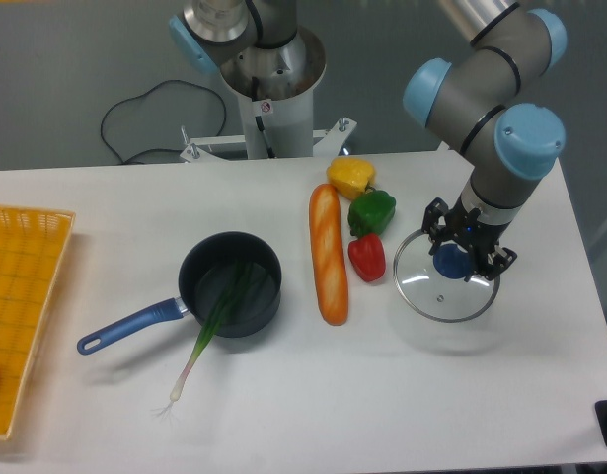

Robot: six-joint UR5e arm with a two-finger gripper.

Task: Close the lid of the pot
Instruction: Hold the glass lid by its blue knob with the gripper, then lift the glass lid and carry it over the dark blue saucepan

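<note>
The pot lid [443,293], clear glass with a metal rim and a blue knob [450,262], is at the right of the table. It seems slightly raised, with a faint shadow beneath it. My gripper [465,253] points down over it, fingers shut on the knob. The pot [230,259], a dark navy saucepan with a blue handle [127,328], stands uncovered left of centre, well apart from the lid. A green onion [206,331] lies with its leaves in the pot and its white end on the table.
Between pot and lid lie a baguette [329,255], a red pepper [367,256], a green pepper [372,210] and a yellow pepper [351,176]. A yellow basket [22,316] sits at the left edge. The robot base [273,89] stands at the back.
</note>
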